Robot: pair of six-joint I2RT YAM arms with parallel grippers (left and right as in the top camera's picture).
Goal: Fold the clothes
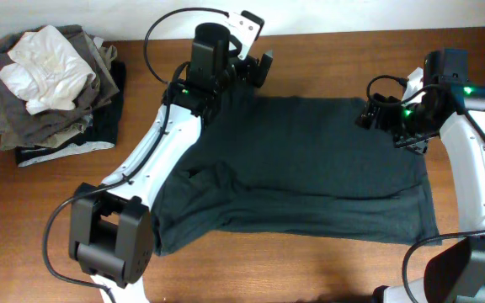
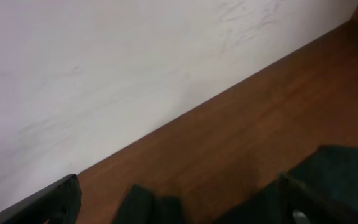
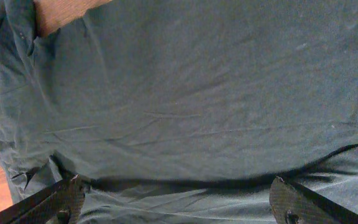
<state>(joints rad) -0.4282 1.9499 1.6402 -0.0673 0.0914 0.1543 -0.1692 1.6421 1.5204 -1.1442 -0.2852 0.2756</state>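
Note:
A dark teal shirt point(image 1: 310, 160) lies spread on the wooden table point(image 1: 327, 50), with its left part rumpled and folded over. My left gripper point(image 1: 259, 66) is open high above the table near the shirt's far edge. In the left wrist view its fingers point(image 2: 179, 208) are wide apart, with a bit of dark cloth point(image 2: 148, 205) between them. My right gripper point(image 1: 375, 114) is open over the shirt's far right part. In the right wrist view its fingers point(image 3: 179, 205) straddle a fold of the shirt point(image 3: 185, 93) and grip nothing.
A pile of folded and crumpled clothes point(image 1: 53, 84) sits at the far left of the table, with a white garment point(image 1: 45, 63) on top. A white wall point(image 2: 104, 68) runs along the table's far edge. Bare wood point(image 1: 310, 269) shows in front of the shirt.

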